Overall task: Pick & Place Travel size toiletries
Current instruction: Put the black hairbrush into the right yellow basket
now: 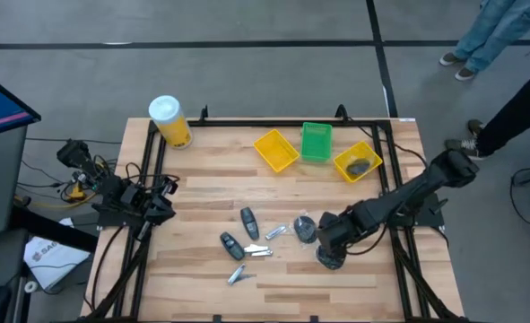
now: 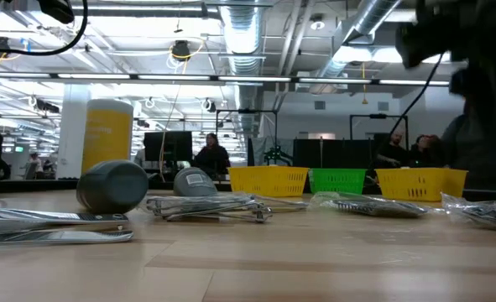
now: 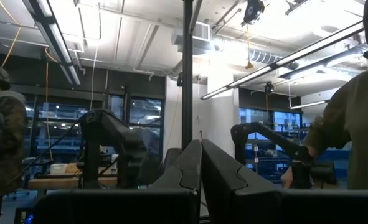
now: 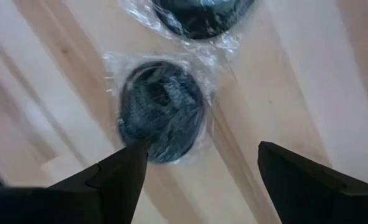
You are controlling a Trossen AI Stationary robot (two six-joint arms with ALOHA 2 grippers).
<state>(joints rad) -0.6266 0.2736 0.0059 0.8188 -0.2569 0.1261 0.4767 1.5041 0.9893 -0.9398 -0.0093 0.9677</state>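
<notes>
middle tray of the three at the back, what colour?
Green: the middle tray sits between two yellow ones, clearest in the high view.

A: Where is the desk (image 1: 354, 278) bare?
B: Along its near edge and left half.
A: What blocks the way?
B: Three trays (image 1: 314, 148) at the back, a canister (image 1: 169, 120) at the back-left corner, small items (image 1: 247, 238) scattered mid-desk.

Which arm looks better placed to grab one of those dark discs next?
The right: its open hand hovers right over a wrapped dark disc. The left hand waits at the table's left edge, shut.
</notes>
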